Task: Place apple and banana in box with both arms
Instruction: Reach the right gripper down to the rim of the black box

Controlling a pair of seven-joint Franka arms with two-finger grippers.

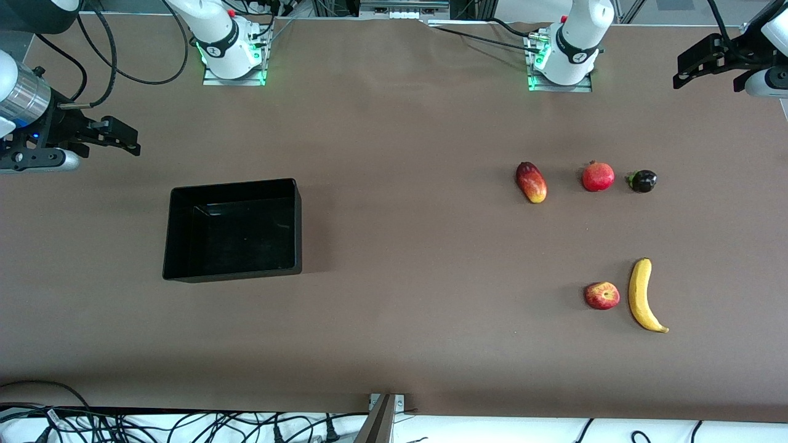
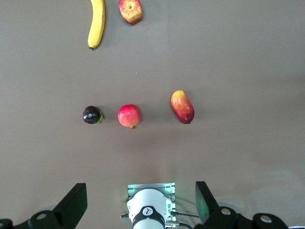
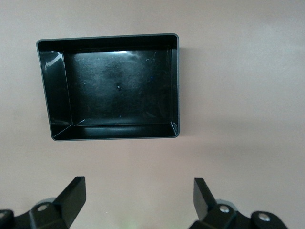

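The apple lies on the table toward the left arm's end, close beside the banana. Both show in the left wrist view, the apple and the banana. The black box stands empty toward the right arm's end and shows in the right wrist view. My left gripper is open and empty, high over the table's left-arm end; in its wrist view the jaws stand wide apart. My right gripper is open and empty, up over the table beside the box.
Three other fruits lie in a row farther from the front camera than the apple: an oval red-and-yellow fruit, a pomegranate and a small dark fruit. The arm bases stand along the table's back edge.
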